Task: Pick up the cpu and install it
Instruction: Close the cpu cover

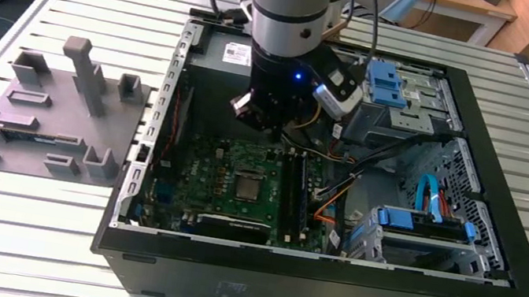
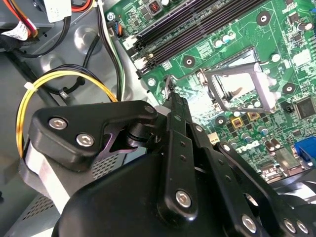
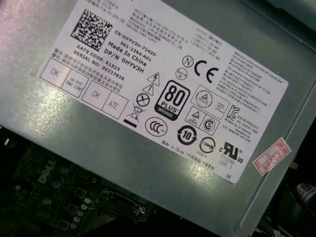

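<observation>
Open black computer case (image 1: 327,294), green motherboard (image 1: 207,171) inside. Black gripper (image 1: 256,119) hangs over the board near the metal-framed socket (image 2: 237,89) — jaws fully shut. Small silver-grey cpu not clearly made out — the pale shine inside the socket may be it. Best approach: level, square, straight down. White printed label (image 3: 163,84) on the grey power-supply box.

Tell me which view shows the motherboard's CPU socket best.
The second wrist view: the CPU socket shows large, with its metal frame lifted above the green motherboard, past the gripper. The exterior view shows it as a small square inside the computer case. The first wrist view gives just a dark, unclear glimpse of it.
</observation>
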Motion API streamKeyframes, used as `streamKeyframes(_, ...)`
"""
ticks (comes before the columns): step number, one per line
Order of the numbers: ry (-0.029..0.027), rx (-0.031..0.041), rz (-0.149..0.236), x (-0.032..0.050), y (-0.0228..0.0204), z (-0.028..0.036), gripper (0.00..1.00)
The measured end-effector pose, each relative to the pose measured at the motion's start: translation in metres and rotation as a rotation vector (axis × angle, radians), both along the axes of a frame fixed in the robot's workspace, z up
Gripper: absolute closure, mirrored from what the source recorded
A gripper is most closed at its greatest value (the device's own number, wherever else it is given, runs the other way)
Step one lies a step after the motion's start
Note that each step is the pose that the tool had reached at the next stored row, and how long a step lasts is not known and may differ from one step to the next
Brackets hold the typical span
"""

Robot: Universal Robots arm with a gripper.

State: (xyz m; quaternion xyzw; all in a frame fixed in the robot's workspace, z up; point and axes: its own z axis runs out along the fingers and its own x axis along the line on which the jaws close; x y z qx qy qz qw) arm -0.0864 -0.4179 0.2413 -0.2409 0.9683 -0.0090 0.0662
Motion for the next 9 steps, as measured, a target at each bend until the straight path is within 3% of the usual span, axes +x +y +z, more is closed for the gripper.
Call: streamKeyframes(9, -0.0008, 0.0001, 0.000, 0.0000, 0.0028, 0.0000, 0.89)
